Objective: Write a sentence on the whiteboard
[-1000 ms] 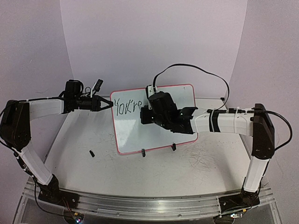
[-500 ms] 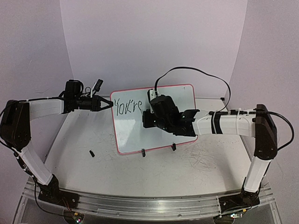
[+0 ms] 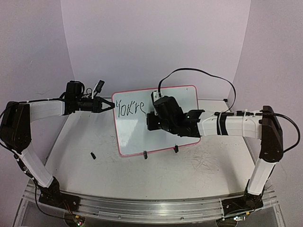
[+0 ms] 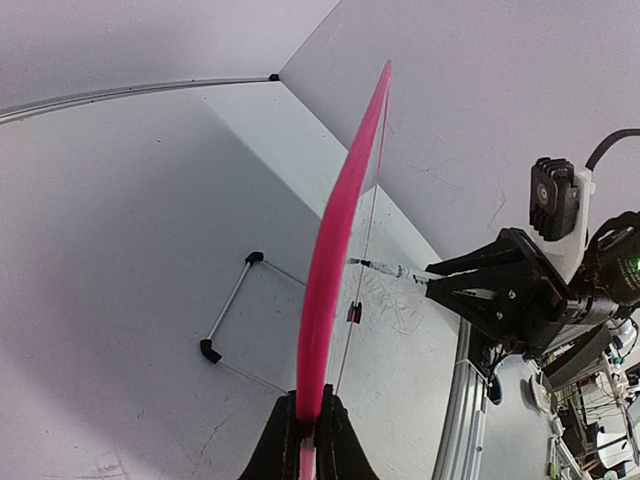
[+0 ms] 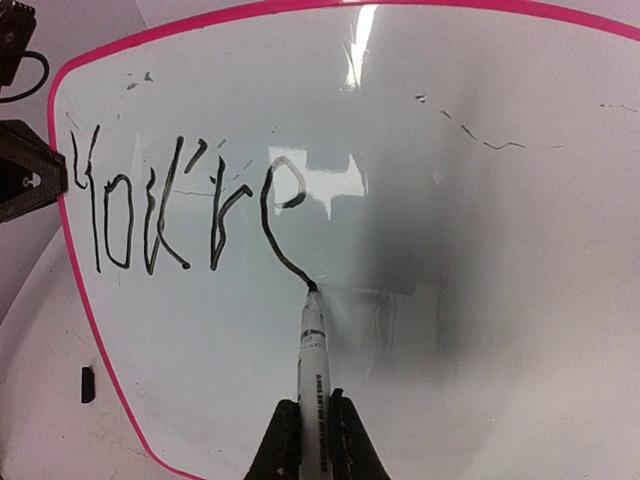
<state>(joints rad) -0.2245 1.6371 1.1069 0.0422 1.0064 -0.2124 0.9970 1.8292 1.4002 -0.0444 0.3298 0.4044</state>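
Note:
The whiteboard [image 3: 137, 132] with a pink rim stands tilted on the table; it also fills the right wrist view [image 5: 480, 230]. Black marker text on it reads "You're" [image 5: 180, 205], also seen from the top view [image 3: 129, 109]. My right gripper [image 5: 314, 440] is shut on a white marker [image 5: 313, 370] whose tip touches the board at the tail of the last "e". In the top view this gripper [image 3: 150, 120] is in front of the board's middle. My left gripper [image 4: 309, 430] is shut on the board's pink left rim [image 4: 340, 230]; in the top view it [image 3: 110, 106] is at the upper left corner.
A small black marker cap [image 3: 93, 155] lies on the table left of the board. The board's black clip feet [image 3: 145, 154] and wire stand [image 4: 232, 305] rest on the table. A black cable [image 3: 199, 73] arcs above the right arm. Purple walls close in behind.
My right gripper has shifted slightly right and down along the board, finishing the stroke of the "e". The left gripper and the board have stayed still.

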